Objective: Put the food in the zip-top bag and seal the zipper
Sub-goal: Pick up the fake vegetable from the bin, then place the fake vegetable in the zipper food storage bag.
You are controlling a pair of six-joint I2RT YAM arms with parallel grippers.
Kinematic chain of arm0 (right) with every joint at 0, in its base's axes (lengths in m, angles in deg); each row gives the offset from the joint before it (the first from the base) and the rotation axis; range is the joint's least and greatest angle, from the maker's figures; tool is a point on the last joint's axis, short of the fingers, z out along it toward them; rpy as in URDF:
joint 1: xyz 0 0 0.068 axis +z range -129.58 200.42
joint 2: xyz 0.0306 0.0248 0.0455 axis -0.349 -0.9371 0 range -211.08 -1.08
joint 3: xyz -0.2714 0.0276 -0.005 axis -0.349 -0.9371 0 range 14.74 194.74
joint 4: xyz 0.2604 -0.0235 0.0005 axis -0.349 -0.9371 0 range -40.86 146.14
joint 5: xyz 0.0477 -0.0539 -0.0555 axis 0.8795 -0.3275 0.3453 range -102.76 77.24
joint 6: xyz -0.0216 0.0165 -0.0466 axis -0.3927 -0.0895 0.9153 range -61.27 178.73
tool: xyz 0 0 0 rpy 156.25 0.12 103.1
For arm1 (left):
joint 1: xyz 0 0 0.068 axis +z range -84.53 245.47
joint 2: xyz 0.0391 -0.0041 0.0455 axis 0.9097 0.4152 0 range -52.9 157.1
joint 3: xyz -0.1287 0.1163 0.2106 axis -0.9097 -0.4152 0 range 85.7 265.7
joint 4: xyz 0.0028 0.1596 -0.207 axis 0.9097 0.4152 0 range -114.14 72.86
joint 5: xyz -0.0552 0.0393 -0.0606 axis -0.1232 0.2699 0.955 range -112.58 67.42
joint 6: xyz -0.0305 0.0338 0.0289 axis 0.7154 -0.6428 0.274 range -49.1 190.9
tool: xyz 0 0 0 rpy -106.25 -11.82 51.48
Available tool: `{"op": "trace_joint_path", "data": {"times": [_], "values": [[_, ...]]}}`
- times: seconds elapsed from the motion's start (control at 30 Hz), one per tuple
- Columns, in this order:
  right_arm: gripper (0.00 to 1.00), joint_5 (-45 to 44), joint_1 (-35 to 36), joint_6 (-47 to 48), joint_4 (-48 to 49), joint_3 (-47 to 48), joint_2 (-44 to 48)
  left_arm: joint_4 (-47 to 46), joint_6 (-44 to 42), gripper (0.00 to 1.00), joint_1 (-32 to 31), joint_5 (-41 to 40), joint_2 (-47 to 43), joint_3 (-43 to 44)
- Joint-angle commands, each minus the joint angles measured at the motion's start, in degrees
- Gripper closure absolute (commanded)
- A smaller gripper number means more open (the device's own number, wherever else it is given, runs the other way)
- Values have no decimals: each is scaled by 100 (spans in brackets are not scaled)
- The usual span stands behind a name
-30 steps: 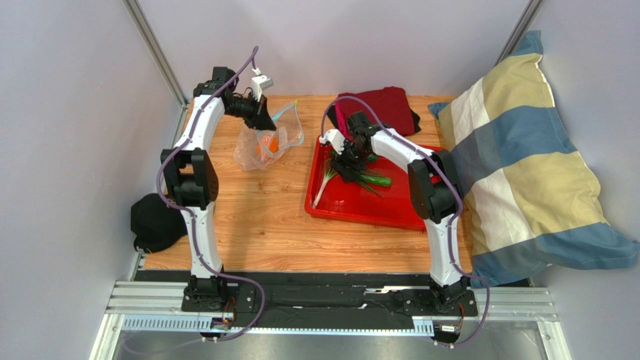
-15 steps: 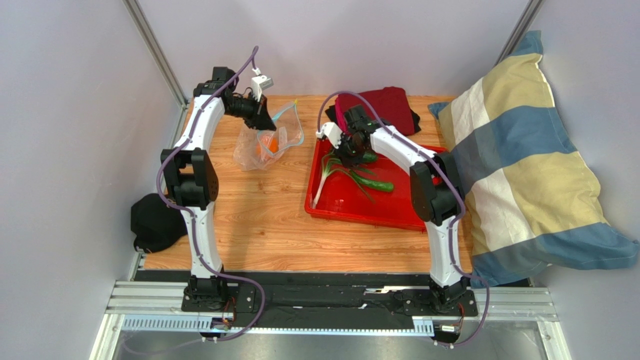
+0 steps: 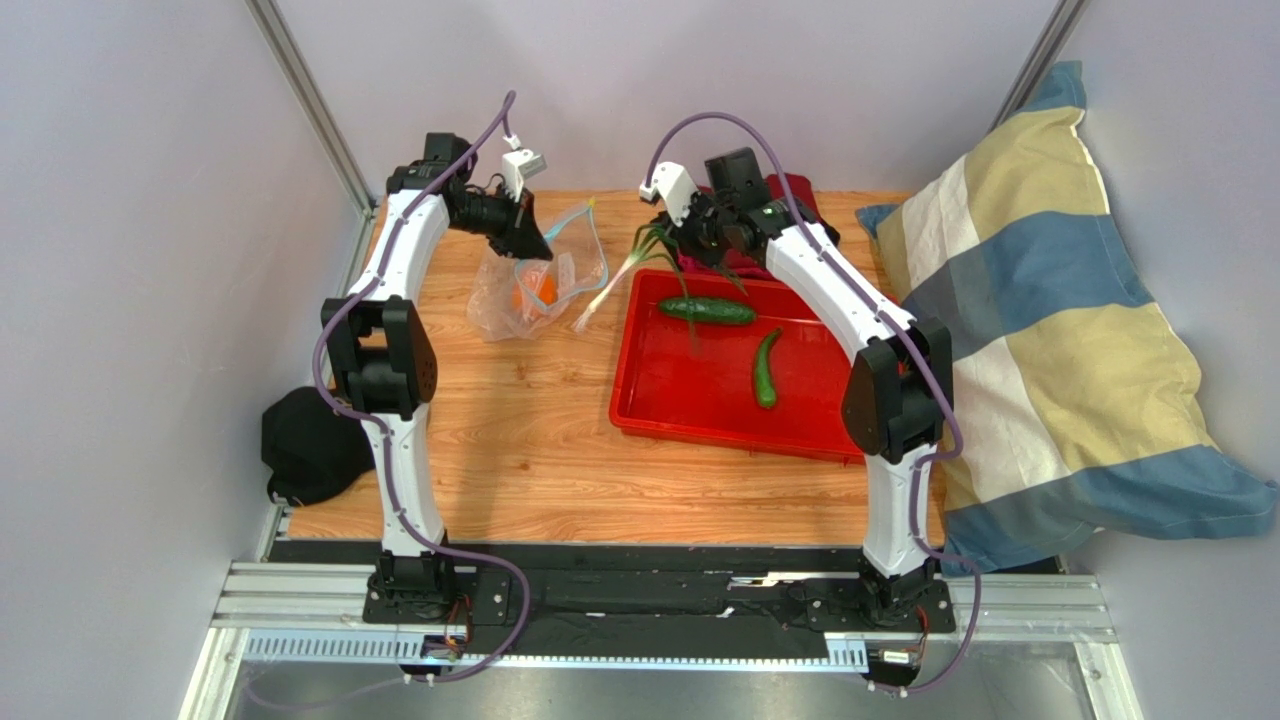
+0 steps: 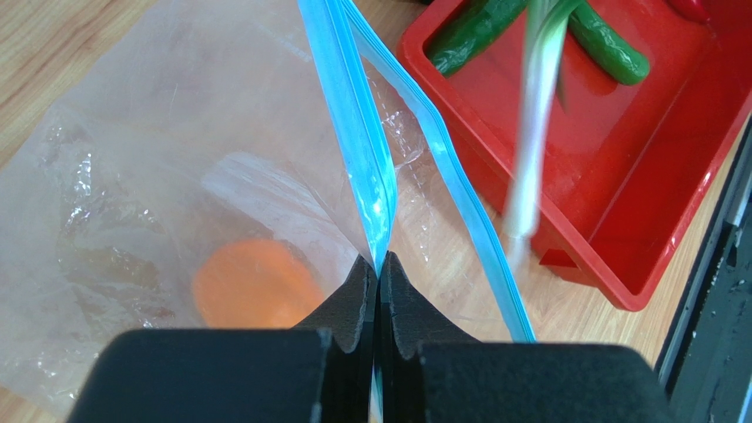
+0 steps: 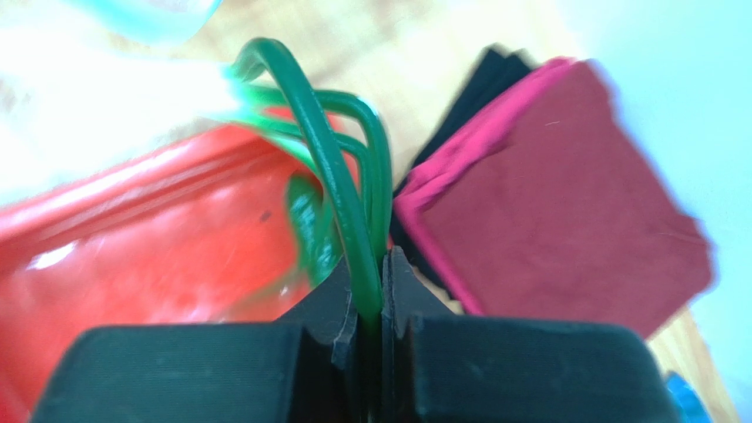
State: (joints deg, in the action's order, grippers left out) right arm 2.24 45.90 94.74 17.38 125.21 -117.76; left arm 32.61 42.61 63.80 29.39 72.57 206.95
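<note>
The clear zip-top bag (image 3: 511, 297) lies on the wood at the back left with the orange fruit (image 3: 544, 287) inside it. My left gripper (image 4: 378, 264) is shut on one side of the blue zipper (image 4: 371, 176), holding the mouth apart. The right gripper (image 5: 381, 260) is shut on the green stalks of the green onion (image 5: 340, 185). The onion is lifted over the red tray's back left corner, its white end (image 3: 597, 308) hanging toward the bag's mouth. Two long green vegetables (image 3: 706, 311) (image 3: 766, 371) lie in the red tray (image 3: 661, 408).
A dark red cloth (image 3: 789, 198) on a black one lies behind the tray, close to the right gripper (image 3: 696, 233). A large striped pillow (image 3: 1052, 315) fills the right side. A black object (image 3: 308, 443) sits off the table's left edge.
The right gripper shut on the green onion in the tray, then lifted it up and back-left toward the bag. The left gripper kept still on the zipper.
</note>
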Motion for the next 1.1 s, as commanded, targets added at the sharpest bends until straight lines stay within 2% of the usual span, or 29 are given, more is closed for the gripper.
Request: {"op": "trace_joint_path", "data": {"times": [0.0, 0.13, 0.27, 0.47, 0.73, 0.9, 0.97, 1.07], "values": [[100, -751, 19, -804, 1089, 325, 392, -112, 175, 100, 35, 69, -374, 232], [100, -1446, 177, -832, 1704, 317, 445, -147, 350, 100, 27, 42, -400, 267], [100, -1956, 212, -929, 1811, 404, 383, -243, 570, 100, 27, -98, -418, 373], [100, -2247, 405, -912, 1741, 685, 208, -340, 852, 100, 0, -213, -471, 443], [100, -1774, 880, -77, 1152, 1195, -276, -402, 975, 100, -211, -336, -559, 558], [100, -1185, 784, 730, 214, 2214, -916, -569, 984, 100, -263, -301, -646, 522], [100, -939, 757, 994, 185, 2172, -935, -638, 957, 100, -272, -118, -664, 540], [100, -1139, 749, 1539, 369, 2092, -944, -736, 1106, 100, -299, -56, -655, 663]]}}
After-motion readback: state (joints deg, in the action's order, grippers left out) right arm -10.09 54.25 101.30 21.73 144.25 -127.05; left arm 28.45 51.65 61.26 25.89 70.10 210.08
